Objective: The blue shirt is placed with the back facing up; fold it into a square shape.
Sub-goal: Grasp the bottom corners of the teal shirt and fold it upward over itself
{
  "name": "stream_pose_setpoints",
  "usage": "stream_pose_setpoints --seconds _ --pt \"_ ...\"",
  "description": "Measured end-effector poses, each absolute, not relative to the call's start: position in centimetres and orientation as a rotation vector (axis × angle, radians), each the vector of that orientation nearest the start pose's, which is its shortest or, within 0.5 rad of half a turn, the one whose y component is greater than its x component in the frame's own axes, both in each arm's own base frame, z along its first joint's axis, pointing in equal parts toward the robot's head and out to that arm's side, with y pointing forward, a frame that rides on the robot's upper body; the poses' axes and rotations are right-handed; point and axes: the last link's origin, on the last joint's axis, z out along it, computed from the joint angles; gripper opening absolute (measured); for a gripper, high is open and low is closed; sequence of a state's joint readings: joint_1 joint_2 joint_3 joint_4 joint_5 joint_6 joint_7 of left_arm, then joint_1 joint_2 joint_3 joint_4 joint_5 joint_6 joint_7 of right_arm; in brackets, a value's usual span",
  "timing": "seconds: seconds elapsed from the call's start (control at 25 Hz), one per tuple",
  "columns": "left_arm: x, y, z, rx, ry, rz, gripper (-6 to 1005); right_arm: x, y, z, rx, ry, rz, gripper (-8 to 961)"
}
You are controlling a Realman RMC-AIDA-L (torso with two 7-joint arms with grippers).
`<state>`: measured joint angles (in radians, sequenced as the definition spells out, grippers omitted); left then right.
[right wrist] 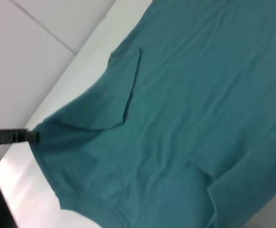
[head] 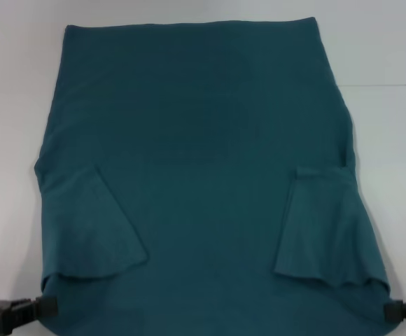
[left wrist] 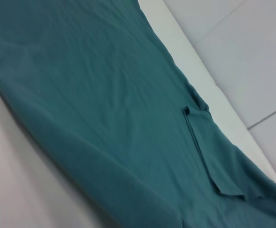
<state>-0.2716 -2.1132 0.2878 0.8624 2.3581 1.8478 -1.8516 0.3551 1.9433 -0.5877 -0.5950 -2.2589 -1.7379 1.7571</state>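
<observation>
Flat on the white table (head: 392, 42), the blue shirt (head: 203, 154), plain side up, both sleeves folded inward over the body. At its near left corner, left gripper (head: 43, 306) closed on the fabric; at the near right corner, right gripper (head: 392, 310), likewise pinching cloth.

The head camera looks forward and steeply down from above, taking in most of the dark teal-blue soft fabric shirt (head: 203, 175) spread on the white bench (head: 385, 140); each wrist camera sits low and close, viewing obliquely across it; both wrist views share the shirt's folded-in sleeves with the head view.
</observation>
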Motion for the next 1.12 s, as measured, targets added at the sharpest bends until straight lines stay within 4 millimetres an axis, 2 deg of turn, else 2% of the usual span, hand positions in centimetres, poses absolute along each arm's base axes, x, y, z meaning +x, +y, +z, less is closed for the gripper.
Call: stream_pose_setpoints --seconds 0.4,0.6,0.88,0.92,1.0,1.12 --pt "-35.3 19.4 3.8 -2.385 -1.66 -0.684 37 34.8 23.9 3.7 -2.715 1.473 0.46 61" --pt "-35.3 19.5 4.0 -2.372 -1.645 -0.711 38 34.7 24.1 3.8 -2.71 1.467 0.47 61" --pt "-34.0 23.5 4.7 -2.376 -1.554 -0.796 37 34.2 26.9 4.6 -2.613 1.405 0.531 61" --pt "-33.3 25.3 4.9 -2.379 -1.516 -0.83 37 34.0 27.4 4.6 -2.604 1.39 0.539 61" --pt "-33.0 26.0 5.0 -2.377 -1.501 -0.84 37 33.6 28.5 4.6 -2.58 1.362 0.552 61" --pt "-32.0 29.0 4.9 -2.363 -1.448 -0.858 37 33.0 30.3 4.7 -2.531 1.332 0.582 60"
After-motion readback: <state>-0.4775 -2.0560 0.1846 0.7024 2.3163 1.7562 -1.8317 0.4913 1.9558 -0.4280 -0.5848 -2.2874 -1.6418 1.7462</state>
